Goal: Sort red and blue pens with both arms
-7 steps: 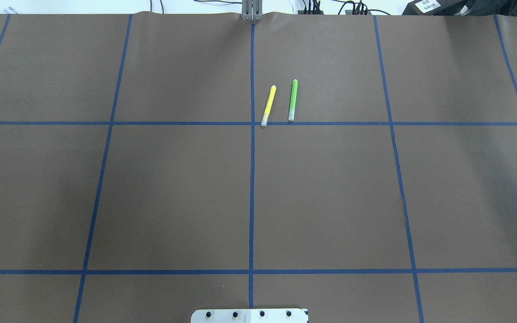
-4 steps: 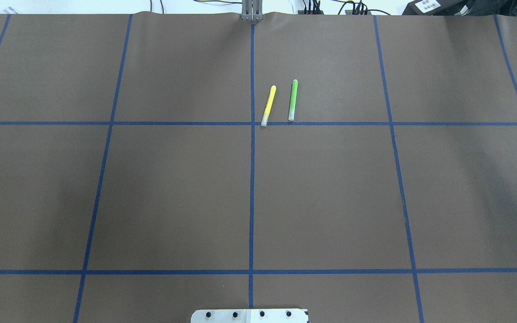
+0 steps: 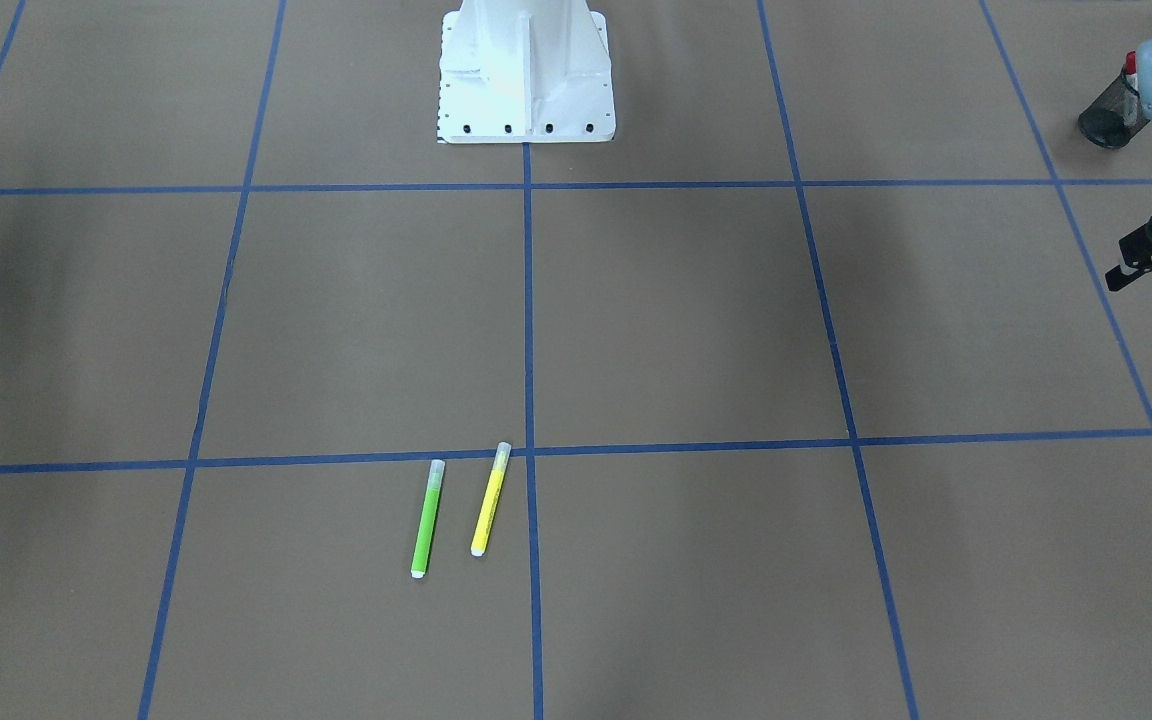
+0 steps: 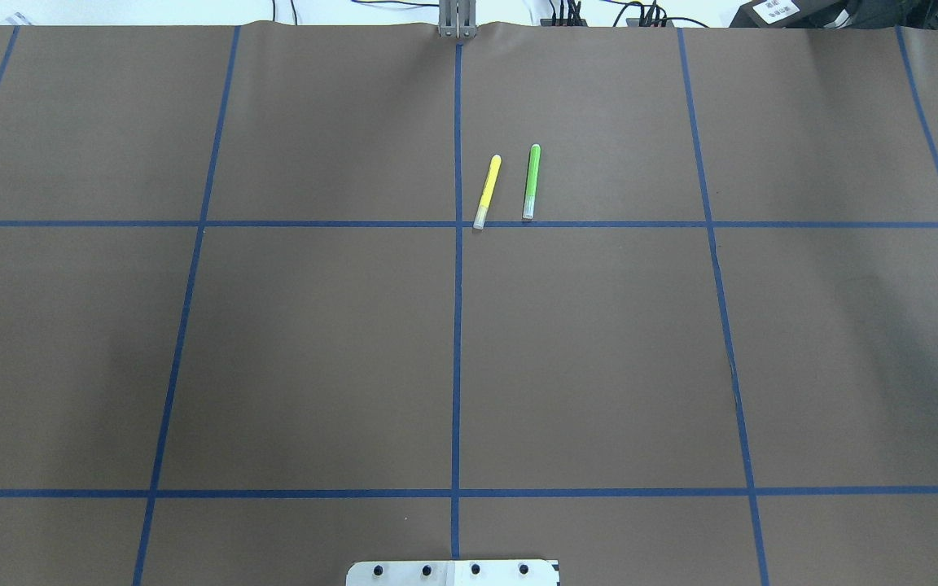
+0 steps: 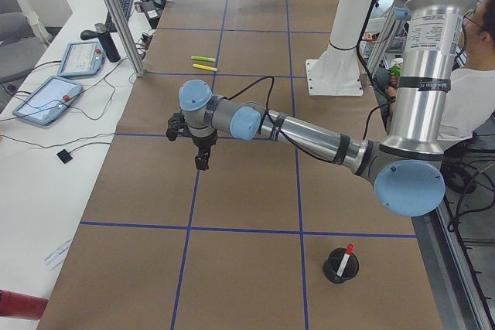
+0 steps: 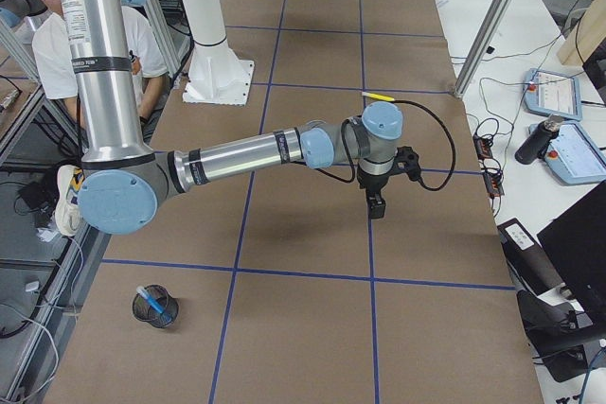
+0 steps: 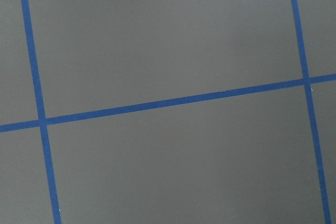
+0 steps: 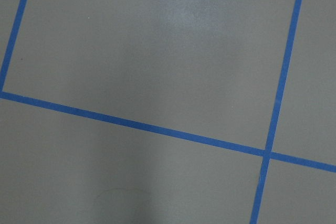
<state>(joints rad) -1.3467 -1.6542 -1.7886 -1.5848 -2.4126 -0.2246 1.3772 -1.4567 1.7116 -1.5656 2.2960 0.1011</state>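
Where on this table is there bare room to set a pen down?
The two squares between the base plate and the yellow highlighter are bare, either side of the centre tape line. The far square right of that line, seen from overhead, is taken: the green highlighter lies beside the yellow one.

Matt brown paper over the table [image 4: 314,350], smooth, with low-sheen blue tape [image 4: 457,366] stuck on it in a grid. White pedestal [image 3: 526,70] in painted metal, glossy. Across the paper from the pedestal, green highlighter [image 4: 531,182] and yellow highlighter [image 4: 488,192] in bright smooth plastic with clear caps. To either side of the pedestal, left arm [image 5: 309,135] and right arm [image 6: 237,153] in satin silver metal, with smooth pale blue plastic joint caps and matt black cables.
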